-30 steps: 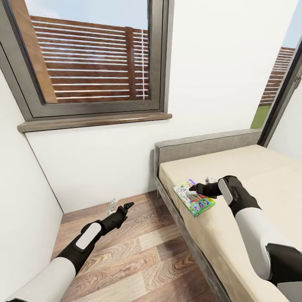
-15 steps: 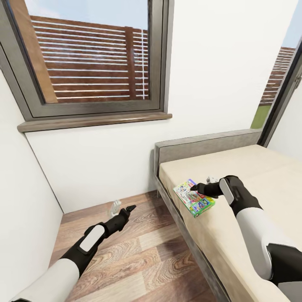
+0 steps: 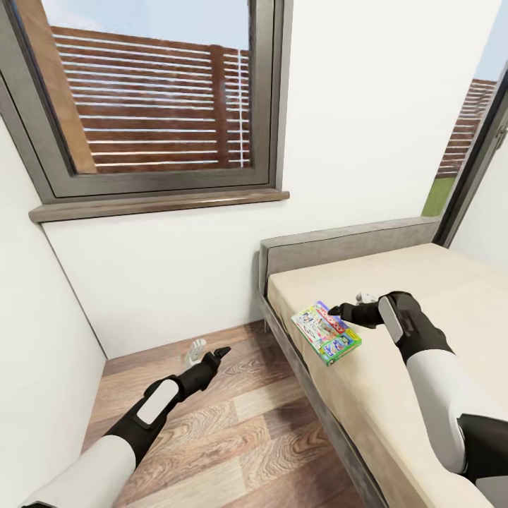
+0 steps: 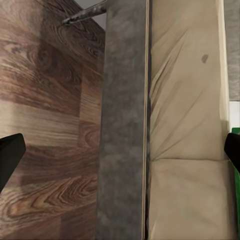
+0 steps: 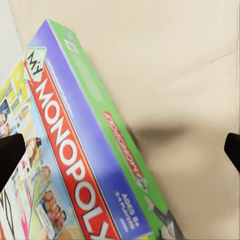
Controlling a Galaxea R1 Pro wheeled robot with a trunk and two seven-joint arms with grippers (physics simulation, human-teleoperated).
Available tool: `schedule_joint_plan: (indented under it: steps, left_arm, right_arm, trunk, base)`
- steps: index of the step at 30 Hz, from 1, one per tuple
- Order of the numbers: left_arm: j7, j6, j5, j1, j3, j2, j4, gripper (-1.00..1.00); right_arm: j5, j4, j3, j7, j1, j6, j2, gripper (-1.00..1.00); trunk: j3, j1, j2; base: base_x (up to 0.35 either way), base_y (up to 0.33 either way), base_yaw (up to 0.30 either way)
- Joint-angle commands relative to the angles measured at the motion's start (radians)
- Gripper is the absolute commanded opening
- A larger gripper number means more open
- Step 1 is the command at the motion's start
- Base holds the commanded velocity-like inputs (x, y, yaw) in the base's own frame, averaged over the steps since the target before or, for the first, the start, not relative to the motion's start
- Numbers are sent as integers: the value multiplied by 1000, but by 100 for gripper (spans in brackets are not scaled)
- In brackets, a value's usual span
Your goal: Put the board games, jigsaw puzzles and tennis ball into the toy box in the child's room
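A colourful Monopoly board game (image 3: 326,331) lies flat on the beige mattress (image 3: 423,282), close to the bed's near-left edge. My right gripper (image 3: 348,305) hovers just beyond the box's far right corner, open and holding nothing. In the right wrist view the box (image 5: 75,165) looms large, with its green side and red lettering, between the widely spread fingertips (image 5: 10,155). My left gripper (image 3: 209,349) hangs open over the wooden floor, left of the bed. The toy box, the table and the other toys are out of view.
The bed's grey headboard (image 3: 339,243) stands against the white wall to the right of a large window (image 3: 155,99). The grey side rail (image 4: 122,125) separates the wood floor (image 4: 50,100) from the mattress (image 4: 185,125). A white wall closes in on the left.
My right gripper has drawn back to the right, from over the board game's corner to just beyond it. The left gripper drifted slightly towards the bed. The game has not moved.
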Motion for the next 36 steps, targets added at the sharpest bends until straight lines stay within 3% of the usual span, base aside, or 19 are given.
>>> schedule_joint_plan:
  steps: [1,17,26,36]
  left_arm:
    - [-2,2,4,-1,-2,0,1,100]
    - [-2,2,2,-1,-2,-1,3,100]
    - [-2,2,1,-1,-2,-1,3,100]
    - [-2,1,0,-1,-2,0,4,100]
  right_arm:
    - [1,-4,-2,4,0,6,-2,100]
    - [0,-50,-10,5,13,12,-11,100]
    - [-7,-105,-56,5,29,43,-11,100]
    - [-8,-175,-76,6,56,102,-12,100]
  trunk:
    - [-1,0,0]
    - [-1,0,0]
    - [-1,0,0]
    - [-1,0,0]
  base:
    - [0,0,0]
    - [0,0,0]
    - [0,0,0]
    - [0,0,0]
